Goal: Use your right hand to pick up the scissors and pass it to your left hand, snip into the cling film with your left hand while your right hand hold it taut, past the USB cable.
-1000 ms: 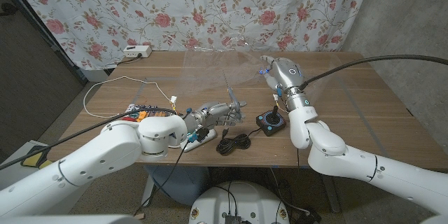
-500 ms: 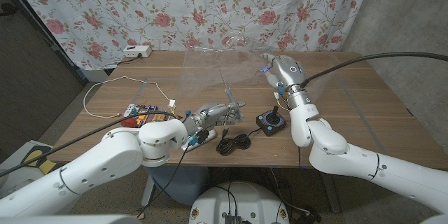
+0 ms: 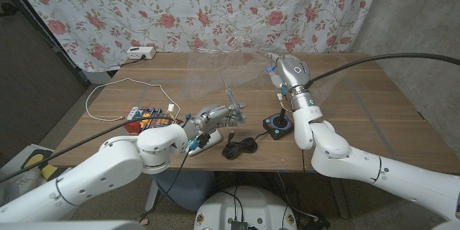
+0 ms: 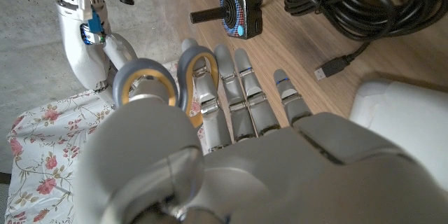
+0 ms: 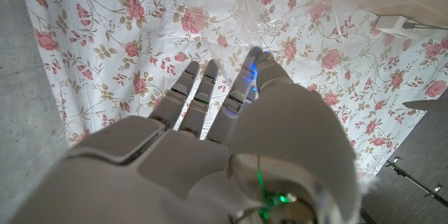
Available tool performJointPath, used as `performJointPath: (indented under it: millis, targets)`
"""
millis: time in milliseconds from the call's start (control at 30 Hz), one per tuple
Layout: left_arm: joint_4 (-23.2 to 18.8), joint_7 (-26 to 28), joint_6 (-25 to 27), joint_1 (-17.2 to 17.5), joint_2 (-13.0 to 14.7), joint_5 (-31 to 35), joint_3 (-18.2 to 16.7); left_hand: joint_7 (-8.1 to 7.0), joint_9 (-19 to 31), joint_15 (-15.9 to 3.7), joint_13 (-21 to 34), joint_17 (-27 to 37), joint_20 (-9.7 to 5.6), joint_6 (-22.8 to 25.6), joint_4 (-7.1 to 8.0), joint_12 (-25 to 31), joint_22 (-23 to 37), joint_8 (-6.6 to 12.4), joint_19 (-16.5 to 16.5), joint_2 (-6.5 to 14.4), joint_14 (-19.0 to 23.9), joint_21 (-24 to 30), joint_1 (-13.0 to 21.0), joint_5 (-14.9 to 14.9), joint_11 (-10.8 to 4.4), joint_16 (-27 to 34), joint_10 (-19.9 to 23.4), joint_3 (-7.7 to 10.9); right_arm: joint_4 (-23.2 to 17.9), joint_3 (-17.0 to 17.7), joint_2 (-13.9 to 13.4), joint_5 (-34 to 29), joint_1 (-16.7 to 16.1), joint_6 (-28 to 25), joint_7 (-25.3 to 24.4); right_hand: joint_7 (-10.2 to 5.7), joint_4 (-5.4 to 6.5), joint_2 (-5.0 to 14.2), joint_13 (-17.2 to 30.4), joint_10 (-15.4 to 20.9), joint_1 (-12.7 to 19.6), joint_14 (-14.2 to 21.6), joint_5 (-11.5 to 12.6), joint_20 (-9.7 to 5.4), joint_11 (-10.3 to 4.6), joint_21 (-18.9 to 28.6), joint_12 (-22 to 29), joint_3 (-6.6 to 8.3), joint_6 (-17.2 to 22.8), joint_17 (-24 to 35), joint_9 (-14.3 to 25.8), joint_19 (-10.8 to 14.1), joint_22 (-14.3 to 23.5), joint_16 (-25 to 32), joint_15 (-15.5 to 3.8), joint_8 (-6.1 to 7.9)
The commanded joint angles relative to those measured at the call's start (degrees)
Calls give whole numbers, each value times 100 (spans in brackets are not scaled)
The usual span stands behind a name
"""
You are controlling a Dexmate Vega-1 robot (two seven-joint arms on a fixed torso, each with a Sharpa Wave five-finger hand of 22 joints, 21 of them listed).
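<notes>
- Near the table's front middle, your left hand (image 3: 208, 117) holds the scissors (image 3: 231, 104), blades pointing up toward the film; in the left wrist view its fingers (image 4: 241, 87) run through and beside the yellow-lined handle loops (image 4: 197, 77).
- Just above the blade tips hangs the cling film (image 3: 215, 68), a clear sheet stretched from the table up to your right hand (image 3: 284, 70).
- Your right hand is raised over the table's back right part, pinching the film's upper edge; in the right wrist view its fingers (image 5: 203, 91) reach up to the crinkled film (image 5: 280, 0) against the floral curtain (image 5: 105, 35).
- In front of the scissors, on the table (image 3: 359, 115), lies the coiled black USB cable (image 3: 241, 146), its plug (image 4: 330, 68) free on the wood.
- Beside the cable stands a small black joystick (image 3: 278, 124).
- Left of your left hand lies a colourful packet (image 3: 144, 115), and a white cord (image 3: 108, 90) loops on the table short of a white power strip (image 3: 140, 53).
</notes>
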Motion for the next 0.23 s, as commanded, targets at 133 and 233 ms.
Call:
performJointPath:
  millis: [133,233]
  targets:
    - [75,30,-217,219,-56,152,-47,-21,12,8,101,24,-4,-10,-3,27,6,40,21,58,32,-5,-39,-46,-198,-22,214,63,35,-37,48,-45,6,-73,-74,-10,-18,2,13,47,39,-34,22,35,-20,0,26,-21,40,10,11,19,24,15,-1016,-17]
    - [52,86,-192,221,-100,162,-28,-20,21,6,99,28,-5,-13,-15,23,6,47,28,41,34,-4,-56,-53,-190,-20,214,66,106,18,45,51,16,40,-106,-13,-18,2,13,45,39,-32,22,32,-20,-1,25,-22,37,10,11,18,24,16,-1015,-18]
